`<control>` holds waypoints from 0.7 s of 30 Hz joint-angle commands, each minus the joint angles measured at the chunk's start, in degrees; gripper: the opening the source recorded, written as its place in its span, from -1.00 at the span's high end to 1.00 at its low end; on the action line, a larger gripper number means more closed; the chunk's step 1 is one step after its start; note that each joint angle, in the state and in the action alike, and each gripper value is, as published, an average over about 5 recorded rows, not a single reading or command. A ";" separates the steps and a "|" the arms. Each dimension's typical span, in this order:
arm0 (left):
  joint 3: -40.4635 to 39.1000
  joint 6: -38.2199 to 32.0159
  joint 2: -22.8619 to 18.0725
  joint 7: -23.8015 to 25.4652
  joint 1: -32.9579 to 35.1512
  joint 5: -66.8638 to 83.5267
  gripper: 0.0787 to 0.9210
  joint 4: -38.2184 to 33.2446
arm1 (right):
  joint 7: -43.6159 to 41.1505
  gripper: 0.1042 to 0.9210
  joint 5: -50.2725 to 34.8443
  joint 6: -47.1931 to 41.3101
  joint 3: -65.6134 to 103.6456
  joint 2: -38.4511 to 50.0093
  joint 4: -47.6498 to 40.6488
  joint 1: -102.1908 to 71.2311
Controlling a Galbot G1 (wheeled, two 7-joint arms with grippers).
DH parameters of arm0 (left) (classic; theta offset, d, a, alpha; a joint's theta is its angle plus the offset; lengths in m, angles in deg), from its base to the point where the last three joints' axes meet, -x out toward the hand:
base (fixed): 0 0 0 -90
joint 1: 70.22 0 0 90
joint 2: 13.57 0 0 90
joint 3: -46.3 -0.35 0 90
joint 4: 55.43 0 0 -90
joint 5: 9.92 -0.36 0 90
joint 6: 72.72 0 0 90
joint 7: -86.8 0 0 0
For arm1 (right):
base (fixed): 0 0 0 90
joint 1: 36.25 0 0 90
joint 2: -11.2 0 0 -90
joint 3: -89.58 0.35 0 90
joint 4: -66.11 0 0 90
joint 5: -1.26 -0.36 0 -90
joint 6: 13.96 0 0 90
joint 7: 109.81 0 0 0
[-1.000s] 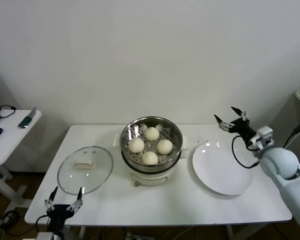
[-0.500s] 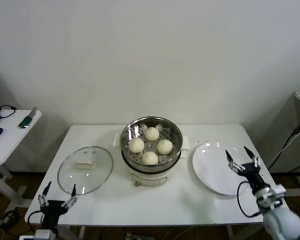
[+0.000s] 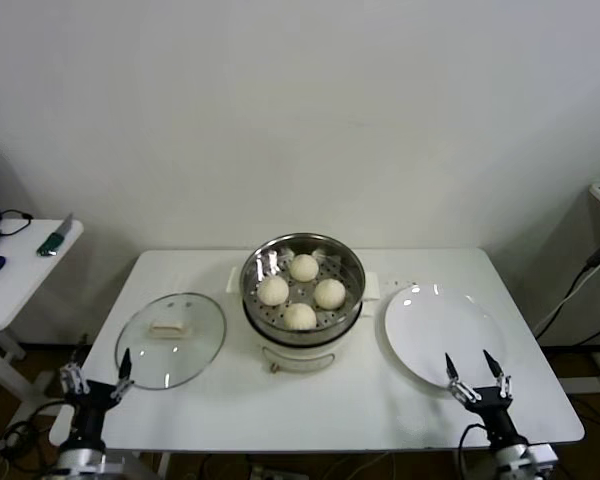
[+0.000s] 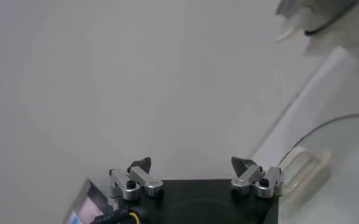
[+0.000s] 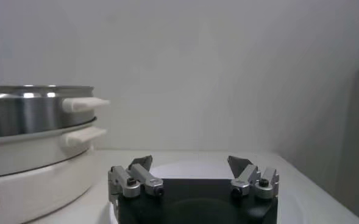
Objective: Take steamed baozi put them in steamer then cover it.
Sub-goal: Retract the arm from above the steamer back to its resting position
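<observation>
Several cream-white steamed baozi [image 3: 301,291] lie inside the shiny steamer [image 3: 348,272] on its white pot base at the table's middle. The steamer [image 5: 27,111] also shows from the side in the right wrist view. The glass cover [image 3: 170,340] with its cream handle lies flat on the table to the left; its rim and handle show as the cover [image 4: 341,159] in the left wrist view. My left gripper [image 3: 98,372] is open and empty, raised at the front left corner next to the cover. My right gripper [image 3: 470,368] is open and empty at the front edge, just in front of the plate.
A flat white plate [image 3: 442,335] lies right of the steamer and shows beyond the right gripper as the plate [image 5: 188,171]. A small side table [image 3: 20,270] with a few items stands at far left. A wall runs behind the table.
The right arm has come down from high beyond the plate to the table's front edge. The left gripper has drifted left and higher. Both stayed open; baozi, steamer and cover are unmoved.
</observation>
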 commanded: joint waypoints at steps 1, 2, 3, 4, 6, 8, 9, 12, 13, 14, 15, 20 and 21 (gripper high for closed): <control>-1.93 -5.15 3.56 -8.82 -6.07 -26.19 -0.77 15.25 | 0.12 -0.76 2.70 2.60 -0.58 -4.54 -0.34 -2.90; -2.09 -5.31 3.64 -8.76 -6.82 -26.47 -0.77 16.73 | 0.17 -0.76 2.85 2.59 -0.64 -4.64 -0.31 -2.93; -2.17 -5.47 3.67 -8.70 -7.51 -26.72 -0.77 17.86 | 0.21 -0.76 2.95 2.57 -0.68 -4.71 -0.26 -2.96; -2.21 -5.58 3.70 -8.63 -8.09 -26.93 -0.77 18.85 | 0.26 -0.76 3.00 2.56 -0.70 -4.79 -0.18 -3.00; -2.28 -5.69 3.74 -8.51 -9.16 -27.14 -0.77 20.33 | 0.33 -0.76 3.02 2.52 -0.70 -4.93 -0.02 -3.07; -2.36 -5.60 3.81 -8.32 -10.13 -27.14 -0.77 21.33 | 0.36 -0.76 3.04 2.43 -0.70 -5.04 0.14 -3.15; -2.39 -5.52 3.85 -8.17 -10.67 -27.12 -0.77 21.79 | 0.36 -0.76 3.09 2.40 -0.71 -5.06 0.21 -3.19; -2.60 -5.23 3.98 -7.63 -12.32 -27.03 -0.77 22.94 | 0.30 -0.76 3.39 2.32 -0.76 -5.15 0.48 -3.40; -2.73 -5.19 4.02 -7.49 -12.92 -27.02 -0.77 23.33 | 0.28 -0.76 3.48 2.32 -0.77 -5.19 0.59 -3.47; -2.90 -5.15 4.05 -7.38 -13.49 -27.01 -0.77 23.70 | 0.27 -0.76 3.59 2.30 -0.76 -5.26 0.70 -3.55; -3.10 -5.10 4.06 -7.26 -14.11 -27.01 -0.77 24.07 | 0.26 -0.76 3.70 2.29 -0.74 -5.33 0.79 -3.61; -4.24 -4.91 3.96 -6.89 -17.32 -27.65 -0.77 26.56 | 0.27 -0.76 4.13 2.29 -0.59 -5.51 1.37 -4.10; -4.50 -4.90 3.93 -6.89 -18.10 -27.89 -0.77 27.31 | 0.28 -0.76 4.12 2.29 -0.55 -5.50 1.55 -4.22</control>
